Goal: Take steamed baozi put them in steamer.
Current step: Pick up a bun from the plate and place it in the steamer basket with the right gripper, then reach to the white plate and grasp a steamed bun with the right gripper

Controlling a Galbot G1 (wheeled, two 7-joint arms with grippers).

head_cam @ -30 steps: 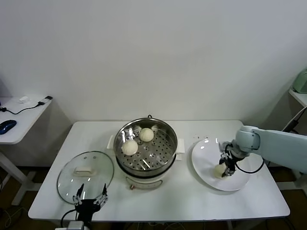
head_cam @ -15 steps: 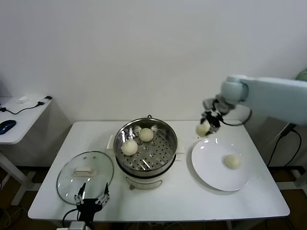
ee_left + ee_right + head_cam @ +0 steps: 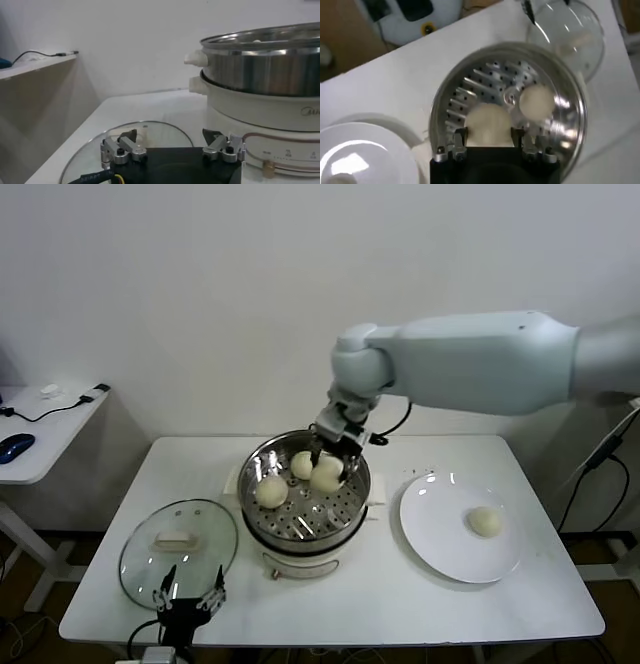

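Observation:
My right gripper (image 3: 328,467) is shut on a cream-white baozi (image 3: 326,475) and holds it inside the steamer (image 3: 355,454), over the right part of the perforated tray. In the right wrist view the gripper (image 3: 489,135) has a finger on each side of this baozi (image 3: 487,120). Two more baozi lie on the tray, one at the left (image 3: 270,491) and one at the back (image 3: 302,465); only one of them (image 3: 537,101) shows in the right wrist view. A last baozi (image 3: 485,521) lies on the white plate (image 3: 430,524). My left gripper (image 3: 187,604) is open and empty at the table's front left.
The glass lid (image 3: 140,559) with a white handle lies flat left of the steamer, just beyond my left gripper (image 3: 170,137); the steamer's steel wall (image 3: 265,70) stands close beside it. A side table (image 3: 40,434) with a mouse and cables stands at the far left.
My right arm lifted one baozi off the plate and carried it left, from above the plate's far edge into the steamer. One baozi stays on the plate. The left arm has not moved.

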